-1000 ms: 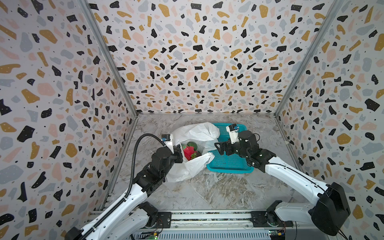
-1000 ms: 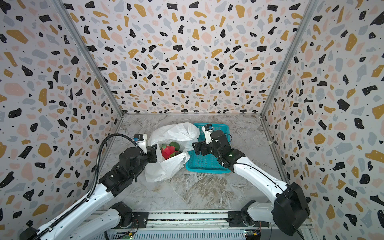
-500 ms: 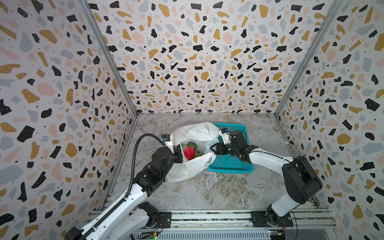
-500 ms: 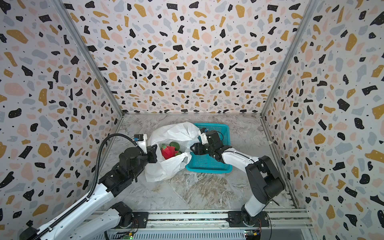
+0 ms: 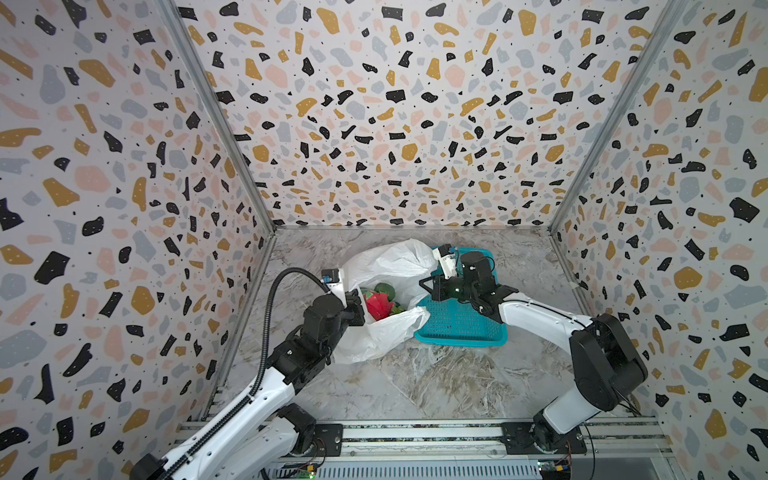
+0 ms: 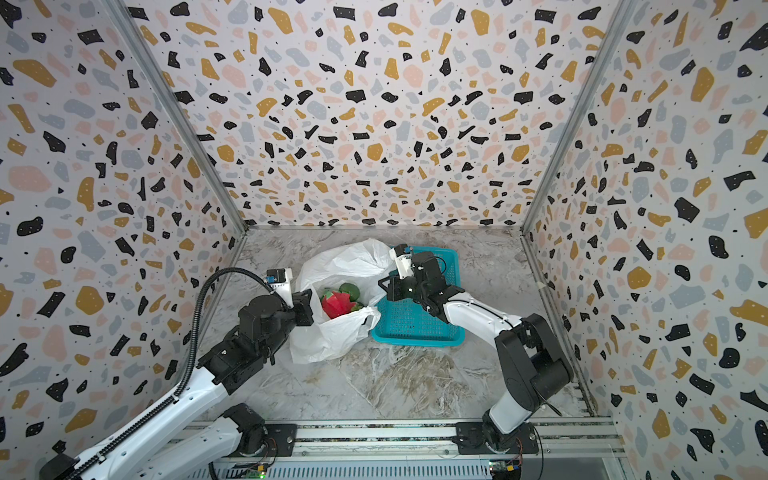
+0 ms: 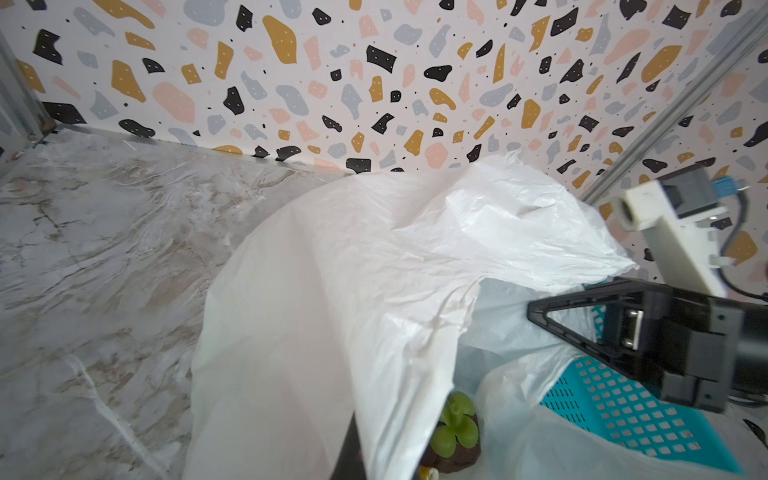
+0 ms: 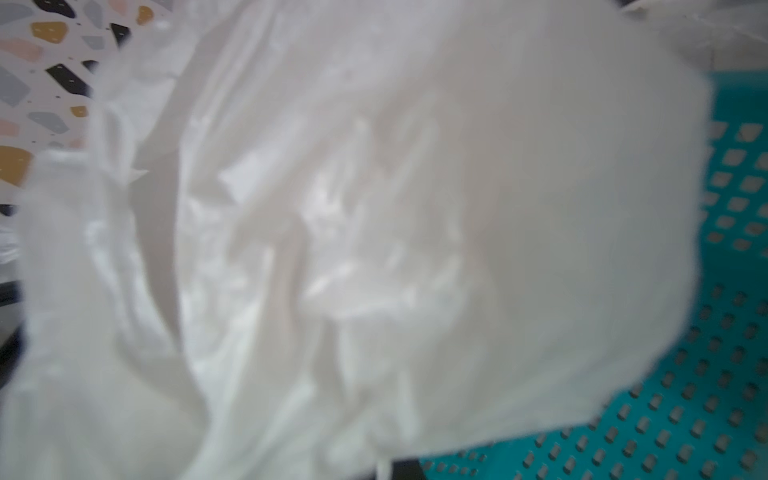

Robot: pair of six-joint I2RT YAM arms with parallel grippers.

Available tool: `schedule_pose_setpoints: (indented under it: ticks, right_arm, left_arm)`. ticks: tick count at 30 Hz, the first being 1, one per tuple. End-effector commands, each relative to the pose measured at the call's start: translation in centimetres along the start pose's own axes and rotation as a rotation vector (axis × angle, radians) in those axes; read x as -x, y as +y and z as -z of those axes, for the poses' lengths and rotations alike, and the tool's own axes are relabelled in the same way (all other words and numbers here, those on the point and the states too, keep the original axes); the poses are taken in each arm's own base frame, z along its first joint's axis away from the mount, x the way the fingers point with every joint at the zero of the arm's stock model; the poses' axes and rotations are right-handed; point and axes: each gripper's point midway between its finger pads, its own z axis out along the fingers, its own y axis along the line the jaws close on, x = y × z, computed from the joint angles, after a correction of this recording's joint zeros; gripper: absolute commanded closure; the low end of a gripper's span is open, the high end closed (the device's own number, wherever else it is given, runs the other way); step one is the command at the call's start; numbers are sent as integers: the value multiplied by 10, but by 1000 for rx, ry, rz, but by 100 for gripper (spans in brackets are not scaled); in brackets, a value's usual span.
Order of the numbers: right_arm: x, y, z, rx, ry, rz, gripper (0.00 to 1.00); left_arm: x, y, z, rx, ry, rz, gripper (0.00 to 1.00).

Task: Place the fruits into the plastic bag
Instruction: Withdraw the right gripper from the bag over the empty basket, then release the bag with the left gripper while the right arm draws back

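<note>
The white plastic bag lies open on the marbled floor in both top views. Inside it sit two of the fruits, a red dragon fruit and a dark green fruit. In the left wrist view a brown fruit with a green leafy cap shows deep in the bag. My left gripper is shut on the bag's left rim. My right gripper is shut on the right rim. In the right wrist view, blurred bag film hides the jaws.
A teal mesh basket stands right of the bag, touching it, under my right wrist. Patterned walls close in the left, back and right sides. The arm rail runs along the front.
My right gripper has moved left from above the basket to the bag's right rim and gone from open to shut there. The left gripper and the fruits have not moved.
</note>
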Motion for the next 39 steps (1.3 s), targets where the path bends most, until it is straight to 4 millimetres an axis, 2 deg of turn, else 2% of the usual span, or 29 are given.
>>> schedule_pose_setpoints:
  ticks: [1,3,5,9,11,14,18,23,24,25,26,27,29,30,33,36,39]
  right_arm:
    - [61,91,34,210,-128,178,100]
    - [75,117,43,254,-154,221,100]
    - [89,131,53,269,-186,242,100]
    - [114,139,68,224,-250,265,100]
    - [121,132,69,163,-258,273,100]
    - [126,118,68,72,-257,274,100]
    - [120,93,68,-33,-255,240,100]
    - [112,50,88,-187,-296,150,100]
    - [110,41,92,-207,-298,127,88]
    - [106,32,97,-223,-294,101,68]
    - [103,23,101,-238,-290,79,52]
    - [99,15,106,-256,-285,61,44]
    - [91,-8,120,-323,-291,6,32]
    - [87,-18,128,-351,-299,-25,30]
    - [69,-56,158,-424,-332,-136,25]
    - [49,-94,195,-538,-385,-229,22]
    - [23,-137,235,-716,-424,-313,19]
  left_arm:
    - [13,17,5,90,-61,29,100]
    - [17,24,8,130,-76,37,100]
    - [25,28,13,160,-95,40,100]
    - [49,22,23,138,-137,40,100]
    - [61,11,26,97,-144,33,100]
    - [66,-4,22,34,-118,22,100]
    - [55,-17,7,-19,-71,3,100]
    - [38,-46,-9,-167,4,-45,100]
    - [36,-51,-11,-191,14,-53,100]
    - [34,-53,-14,-201,27,-55,100]
    - [33,-53,-16,-200,32,-53,100]
    - [34,-53,-16,-193,31,-53,95]
    - [39,-47,-16,-161,8,-48,72]
    - [42,-45,-14,-148,-7,-51,60]
    - [59,-29,-6,-59,-83,-60,1]
    - [78,-2,9,84,-178,-65,1]
    - [96,45,34,336,-299,-16,1]
